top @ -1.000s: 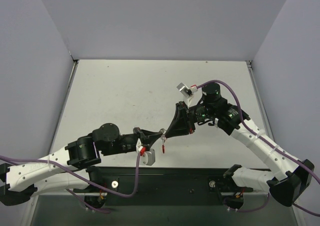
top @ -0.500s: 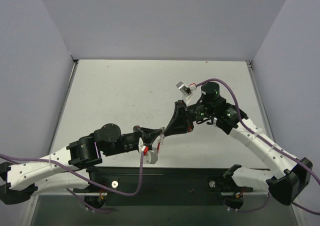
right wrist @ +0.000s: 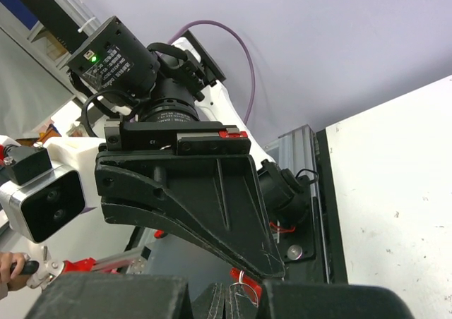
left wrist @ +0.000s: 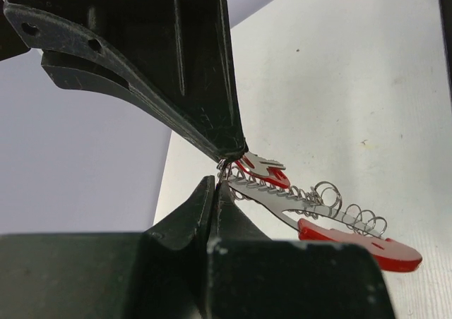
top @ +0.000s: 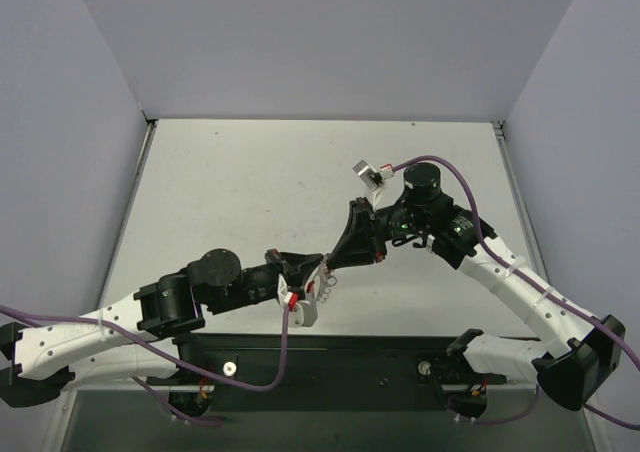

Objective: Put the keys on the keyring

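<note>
A robotics lab test cell; bare white counter point(top: 250, 192) beneath the left pincer point(top: 319, 264); plain pale walls point(top: 330, 42) beyond it; black mounting rail point(top: 340, 367) and purple cables point(top: 284, 344) behind it.

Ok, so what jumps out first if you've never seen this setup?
Two arms meet tip to tip over the front of the table, left gripper and right gripper both shut. From the right one's tip dangles the keyring, a silvery chain with red pieces.
</note>
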Tool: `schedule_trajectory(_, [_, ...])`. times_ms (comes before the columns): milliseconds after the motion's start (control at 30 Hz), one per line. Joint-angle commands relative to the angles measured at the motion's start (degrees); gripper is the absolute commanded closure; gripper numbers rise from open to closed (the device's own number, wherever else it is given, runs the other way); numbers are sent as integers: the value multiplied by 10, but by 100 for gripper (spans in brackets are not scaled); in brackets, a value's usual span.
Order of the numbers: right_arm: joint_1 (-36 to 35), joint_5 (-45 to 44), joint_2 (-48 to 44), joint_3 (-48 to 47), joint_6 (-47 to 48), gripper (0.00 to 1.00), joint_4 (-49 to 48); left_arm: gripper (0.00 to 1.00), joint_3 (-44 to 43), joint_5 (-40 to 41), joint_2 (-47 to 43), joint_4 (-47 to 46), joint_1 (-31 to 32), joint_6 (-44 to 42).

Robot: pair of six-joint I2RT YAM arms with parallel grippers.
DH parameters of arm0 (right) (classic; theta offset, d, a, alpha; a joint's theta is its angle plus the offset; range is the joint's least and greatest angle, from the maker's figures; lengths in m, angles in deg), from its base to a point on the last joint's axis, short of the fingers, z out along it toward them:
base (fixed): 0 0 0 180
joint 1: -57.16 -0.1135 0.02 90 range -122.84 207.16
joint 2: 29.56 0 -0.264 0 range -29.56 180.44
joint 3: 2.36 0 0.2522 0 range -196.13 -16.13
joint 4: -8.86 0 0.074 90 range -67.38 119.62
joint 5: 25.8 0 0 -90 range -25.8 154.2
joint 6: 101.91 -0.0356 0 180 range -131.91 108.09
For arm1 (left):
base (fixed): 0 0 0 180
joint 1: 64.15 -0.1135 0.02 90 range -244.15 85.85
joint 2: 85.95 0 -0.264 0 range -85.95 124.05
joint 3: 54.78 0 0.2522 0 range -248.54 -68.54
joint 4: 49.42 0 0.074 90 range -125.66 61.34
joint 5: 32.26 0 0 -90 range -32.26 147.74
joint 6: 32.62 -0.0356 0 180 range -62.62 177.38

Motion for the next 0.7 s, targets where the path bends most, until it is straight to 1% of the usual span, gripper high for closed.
schedule_trajectory(0, [-8, 69, -15, 1, -35, 100, -57, 100, 2, 91, 8, -31, -3, -15])
schedule_trajectory(67, [-8, 72, -15, 14, -72, 100, -104, 100, 5, 95, 7, -35, -3, -13])
schedule_trajectory(167, [-6, 71, -16, 20, -94, 100, -127, 100, 5, 110, 5, -37, -3, -13])
schedule_trajectory(667, [2, 58, -21, 38, -104, 100, -125, 100, 23, 176, -23, -84, 4, -21])
